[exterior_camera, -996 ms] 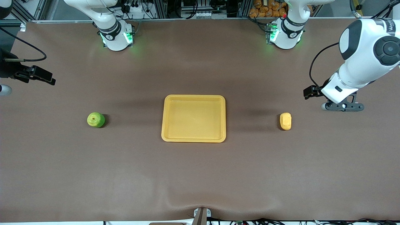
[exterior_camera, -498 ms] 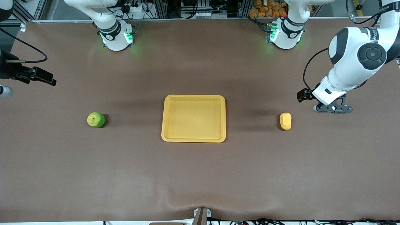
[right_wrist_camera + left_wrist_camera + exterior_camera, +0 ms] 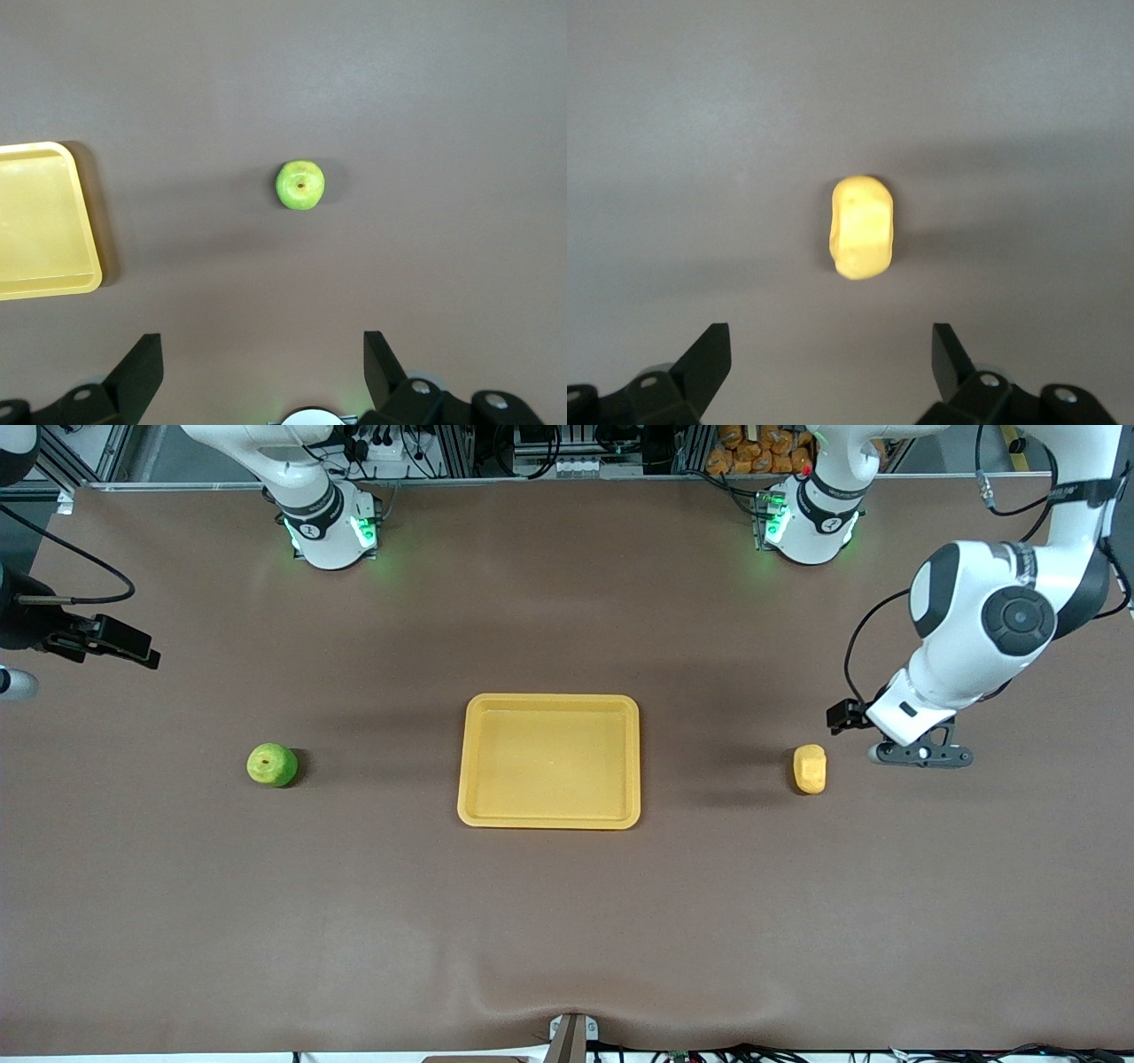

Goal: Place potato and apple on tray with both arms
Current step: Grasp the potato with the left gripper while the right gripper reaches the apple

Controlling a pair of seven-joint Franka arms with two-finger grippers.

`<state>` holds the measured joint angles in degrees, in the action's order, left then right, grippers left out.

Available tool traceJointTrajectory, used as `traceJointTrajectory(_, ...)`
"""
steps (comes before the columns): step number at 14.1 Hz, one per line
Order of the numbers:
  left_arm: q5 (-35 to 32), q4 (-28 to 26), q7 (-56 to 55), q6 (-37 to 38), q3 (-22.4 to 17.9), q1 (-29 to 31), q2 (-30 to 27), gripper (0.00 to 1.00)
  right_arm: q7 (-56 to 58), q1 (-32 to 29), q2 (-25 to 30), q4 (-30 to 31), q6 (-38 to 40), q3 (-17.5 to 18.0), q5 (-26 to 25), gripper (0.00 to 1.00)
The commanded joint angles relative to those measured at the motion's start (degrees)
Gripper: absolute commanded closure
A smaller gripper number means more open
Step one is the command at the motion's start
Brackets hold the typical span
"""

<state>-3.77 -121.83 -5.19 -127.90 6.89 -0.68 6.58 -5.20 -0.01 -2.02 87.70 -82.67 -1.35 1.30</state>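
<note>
Left claw (image 3: 831, 367) agape — brown tabletop (image 3: 567, 921)

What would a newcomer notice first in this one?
The empty yellow-orange tray at the table's middle, with the apple toward the right arm's end and the potato toward the left arm's end, both on the brown mat. The left gripper hangs beside the potato, jaws open; the right gripper waits, open, at its table end.

We are in a robotics lab: two white arms with green-lit bases (image 3: 332, 527) are bolted at twelve o'clock on a brown-matted counter (image 3: 567, 921), with aluminium framing (image 3: 443, 452) and bundled cables (image 3: 540, 447) packed above them.
</note>
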Motion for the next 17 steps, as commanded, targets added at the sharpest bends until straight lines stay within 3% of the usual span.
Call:
traceJointTrajectory(1,0.4,0.0,-0.9,-3.1,0.1,-0.9,2.7,0.0,-0.1,0.4,-0.7,-1.4,0.7,-0.1,-0.3,0.0)
traceJointTrajectory(14,0.4,0.0,-3.2,-14.6,0.0,0.0,14.7,0.0,-0.1,-0.7,-7.0,-1.3,-2.8,-0.1,-1.0,0.0)
traceJointTrajectory(17,0.4,0.0,-4.6,-14.7,0.0,0.0,16.5,0.08,-0.1,-0.8,-8.6,-1.3,-3.5,-0.1,-1.1,0.0)
